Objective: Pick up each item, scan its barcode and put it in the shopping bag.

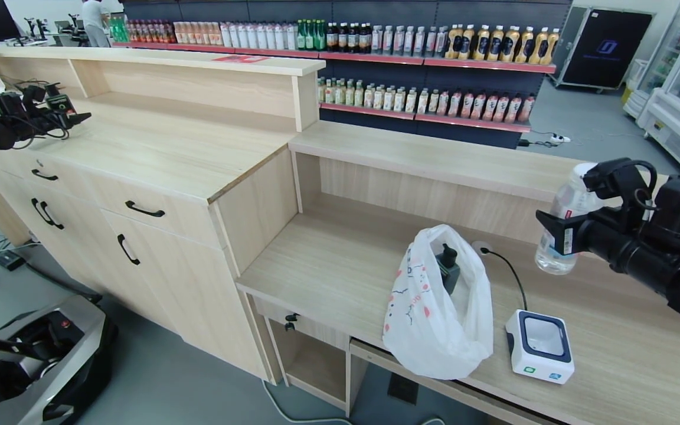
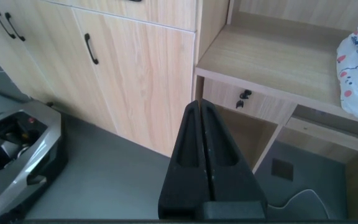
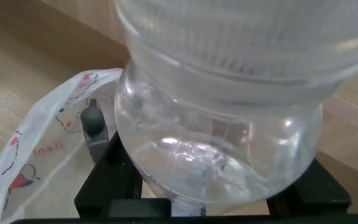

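The right tool point(image 1: 559, 236) grips a clear bottle point(image 1: 569, 203) around its middle, one finger on each side. The bottle is held nearly upright in the air above the lower tabletop point(image 1: 328, 254). Its base hangs well above the wood. From the right wrist camera, the bottle's cap and rounded shoulder show above and between the two dark fingers point(image 3: 104, 180).

A white bag point(image 1: 434, 330) with red print stands open on the tabletop, left of the bottle and nearer the front edge. A dark pump bottle point(image 1: 448, 267) stands upright inside it. A white scanner point(image 1: 539, 345) sits just beside the bag on its right, window facing up. Its black cable point(image 1: 511, 271) runs back to a hole in the tabletop.

The left tool point(image 2: 201, 109) is pressed closed, holding nothing, raised before the cabinet point(image 2: 135, 68).
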Tool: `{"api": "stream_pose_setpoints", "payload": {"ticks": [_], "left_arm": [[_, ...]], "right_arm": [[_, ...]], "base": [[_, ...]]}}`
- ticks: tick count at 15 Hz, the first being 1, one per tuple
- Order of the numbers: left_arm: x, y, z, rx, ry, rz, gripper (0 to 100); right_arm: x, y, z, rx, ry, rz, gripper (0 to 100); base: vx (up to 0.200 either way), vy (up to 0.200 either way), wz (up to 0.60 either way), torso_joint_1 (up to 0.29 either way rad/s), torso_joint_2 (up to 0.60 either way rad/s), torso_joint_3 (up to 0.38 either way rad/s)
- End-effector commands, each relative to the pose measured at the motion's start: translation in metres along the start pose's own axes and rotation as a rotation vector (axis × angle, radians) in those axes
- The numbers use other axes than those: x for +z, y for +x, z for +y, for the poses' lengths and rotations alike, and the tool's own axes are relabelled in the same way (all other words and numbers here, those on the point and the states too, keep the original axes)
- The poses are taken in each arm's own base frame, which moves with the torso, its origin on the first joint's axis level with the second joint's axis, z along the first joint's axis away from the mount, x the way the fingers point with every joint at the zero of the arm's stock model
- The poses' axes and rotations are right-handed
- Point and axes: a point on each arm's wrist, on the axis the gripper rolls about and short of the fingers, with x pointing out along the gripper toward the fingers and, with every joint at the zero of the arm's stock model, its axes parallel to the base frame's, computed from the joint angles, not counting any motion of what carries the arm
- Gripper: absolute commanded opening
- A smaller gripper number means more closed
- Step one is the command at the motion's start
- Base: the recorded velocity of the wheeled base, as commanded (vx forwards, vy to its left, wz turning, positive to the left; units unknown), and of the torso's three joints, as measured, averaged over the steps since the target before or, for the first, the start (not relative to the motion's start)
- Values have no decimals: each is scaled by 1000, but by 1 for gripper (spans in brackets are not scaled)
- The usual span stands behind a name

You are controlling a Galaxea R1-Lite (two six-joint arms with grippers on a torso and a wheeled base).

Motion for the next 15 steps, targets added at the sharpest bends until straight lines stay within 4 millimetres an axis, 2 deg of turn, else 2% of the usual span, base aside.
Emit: {"api": "stream_pose_setpoints", "payload": {"ticks": [1,4,7,11,15], "left_arm": [[0,0,0,0,0,0,0],[0,0,0,0,0,0,0],[0,0,0,0,0,0,0],[0,0,0,0,0,0,0],[0,0,0,0,0,0,0]], "right_arm": [[-3,1,2,28,-39,3,0],[-3,1,8,55,-48,-4,0],[-11,8,14,83,-48,6,0],[-36,22,22,108,-27,88,0],[-75,41,35,132,78,203,0]], "base": [[0,0,600,7,2,2],[0,0,600,1,4,2],[0,0,0,0,0,0],[0,0,0,0,0,0],[0,0,0,0,0,0]]}}
